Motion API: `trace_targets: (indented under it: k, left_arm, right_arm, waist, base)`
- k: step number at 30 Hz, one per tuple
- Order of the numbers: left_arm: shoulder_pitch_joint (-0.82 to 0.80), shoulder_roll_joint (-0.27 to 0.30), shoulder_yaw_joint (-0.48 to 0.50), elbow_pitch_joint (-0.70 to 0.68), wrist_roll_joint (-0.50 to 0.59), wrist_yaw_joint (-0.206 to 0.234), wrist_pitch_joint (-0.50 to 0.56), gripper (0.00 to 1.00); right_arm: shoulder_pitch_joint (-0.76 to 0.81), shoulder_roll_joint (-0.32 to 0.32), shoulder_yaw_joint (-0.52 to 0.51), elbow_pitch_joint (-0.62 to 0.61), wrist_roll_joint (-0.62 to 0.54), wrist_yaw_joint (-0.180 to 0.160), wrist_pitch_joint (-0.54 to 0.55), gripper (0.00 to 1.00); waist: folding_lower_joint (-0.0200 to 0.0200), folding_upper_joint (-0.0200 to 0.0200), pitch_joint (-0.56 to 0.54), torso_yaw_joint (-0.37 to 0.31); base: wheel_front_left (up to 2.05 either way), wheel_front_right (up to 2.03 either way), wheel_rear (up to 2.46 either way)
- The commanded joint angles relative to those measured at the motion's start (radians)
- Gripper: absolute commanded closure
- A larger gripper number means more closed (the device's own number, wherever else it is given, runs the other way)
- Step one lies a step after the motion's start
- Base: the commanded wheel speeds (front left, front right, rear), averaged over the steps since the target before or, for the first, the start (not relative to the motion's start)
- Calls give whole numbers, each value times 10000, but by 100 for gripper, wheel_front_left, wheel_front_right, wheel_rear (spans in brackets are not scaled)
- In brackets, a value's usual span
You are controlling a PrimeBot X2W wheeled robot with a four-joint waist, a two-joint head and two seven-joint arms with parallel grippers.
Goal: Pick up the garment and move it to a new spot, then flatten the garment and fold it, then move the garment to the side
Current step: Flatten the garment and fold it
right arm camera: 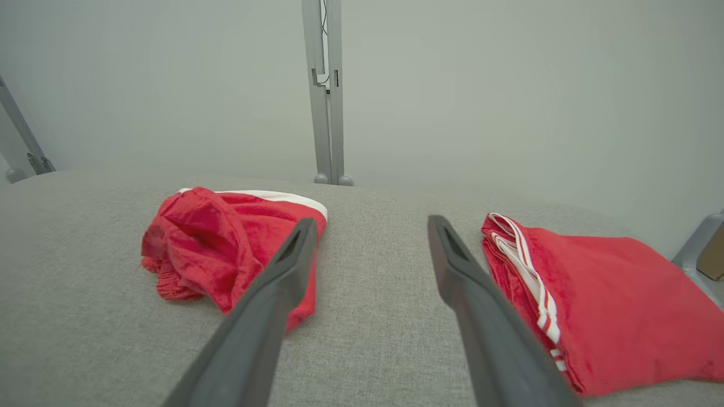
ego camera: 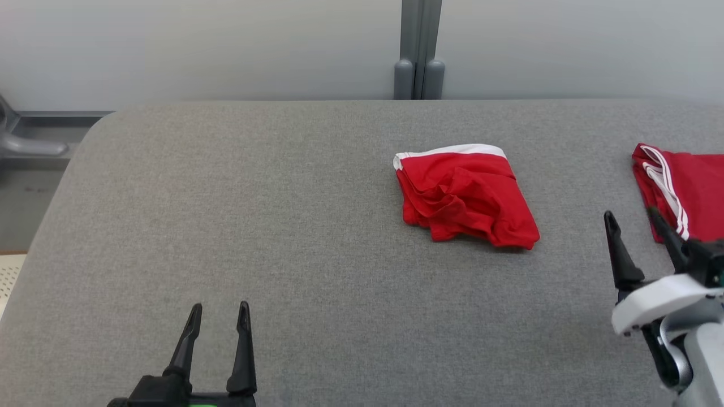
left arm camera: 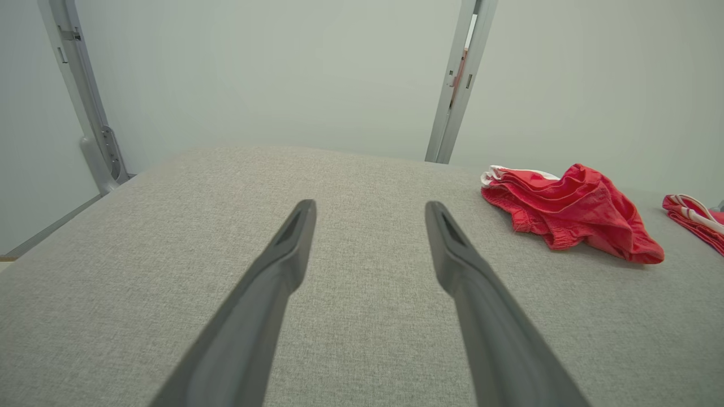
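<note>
The crumpled red shorts (ego camera: pixel 466 195) lie right of centre on the grey padded table (ego camera: pixel 254 226), with the white waistband toward the far wall. Their long axis slants from there to the near right, and the leg openings are lost in rumpled folds. The left gripper (ego camera: pixel 220 307) and right gripper (ego camera: pixel 629 213) hover spread wide and empty, and a folded red striped garment (ego camera: pixel 690 192) is cut off at the right edge.
</note>
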Motion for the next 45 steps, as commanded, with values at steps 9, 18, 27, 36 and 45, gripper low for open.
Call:
trace_targets:
  k: [9, 18, 27, 36, 45]
  left_arm:
    - [-1752, 15, -507, 94, 25, -456, 2, 0]
    - [-2116, 14, -889, 266, -356, -206, 2, 0]
    - [-2136, 15, -752, 228, -398, -102, 2, 0]
    - [-2190, 15, -884, 241, -418, -61, 2, 0]
    - [-1906, 15, -822, 323, -451, 27, 2, 0]
  right_arm:
    - [-3907, -767, 888, 1931, -525, -9, 983, 100]
    - [-5325, -540, 2468, 4329, -305, -10, 369, 100]
    - [-5168, -759, 5172, 4315, 1226, -10, -211, 100]
    - [-5066, -776, 7093, 3741, 2105, -10, -382, 100]
    - [-4804, -14, 7958, 4245, 2341, -10, -510, 100]
  waist:
    - [0, -1, 2459, 1101]
    - [0, -1, 2824, 1619]
    - [0, -1, 2662, 1258]
    - [0, -1, 2639, 1098]
    - [0, -1, 2216, 1059]
  base:
    - [0, 0, 0]
    - [0, 0, 0]
    - [0, 0, 0]
    - [0, 0, 0]
    - [0, 0, 0]
